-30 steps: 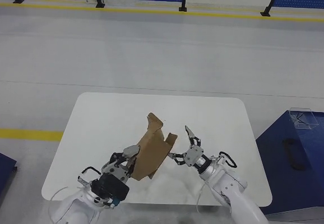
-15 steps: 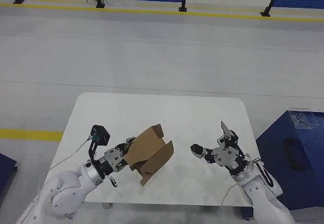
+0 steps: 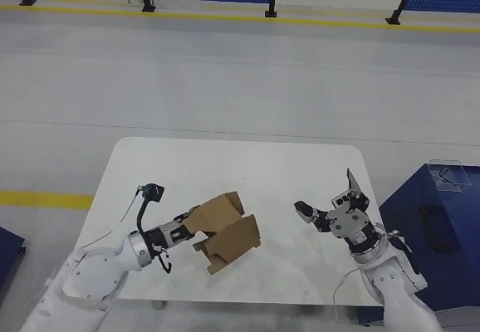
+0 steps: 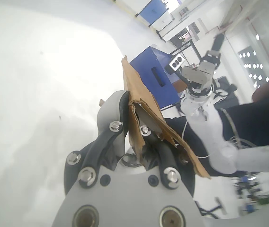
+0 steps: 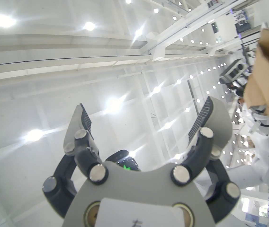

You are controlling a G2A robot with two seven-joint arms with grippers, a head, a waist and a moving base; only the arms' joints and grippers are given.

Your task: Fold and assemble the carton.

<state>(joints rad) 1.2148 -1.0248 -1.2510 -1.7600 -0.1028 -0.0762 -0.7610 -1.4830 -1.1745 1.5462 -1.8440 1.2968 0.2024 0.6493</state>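
**Carton position.** The carton point(image 3: 223, 232) is held over the near middle of the bench point(image 3: 306, 166). It is partly folded, with its panels tilted and one flap raised toward the far side. Whether its lower edge rests on the bench cannot be determined.

**Left arm.** The left pincer point(image 3: 188, 233) is clamped on the carton's left edge. In the left wrist view, the cardboard layers are seen pinched between its fingers point(image 4: 112, 112). This grip is judged to act as an anchor, so that the carton is steadied and its free flaps are presented toward the other arm.

**Right arm.** The right pincer point(image 3: 326, 194) is positioned well apart from the carton, to its right and above the bench. Its jaws are spread wide and nothing is held. The spread stance is judged to be readiness for pressing or taking a free flap.

**Progress.** Assembly is judged incomplete, since the panels are creased but no closed box is formed.

**Caution.** With only one edge clamped, the cardboard may pivot or buckle if a flap is pushed hard.
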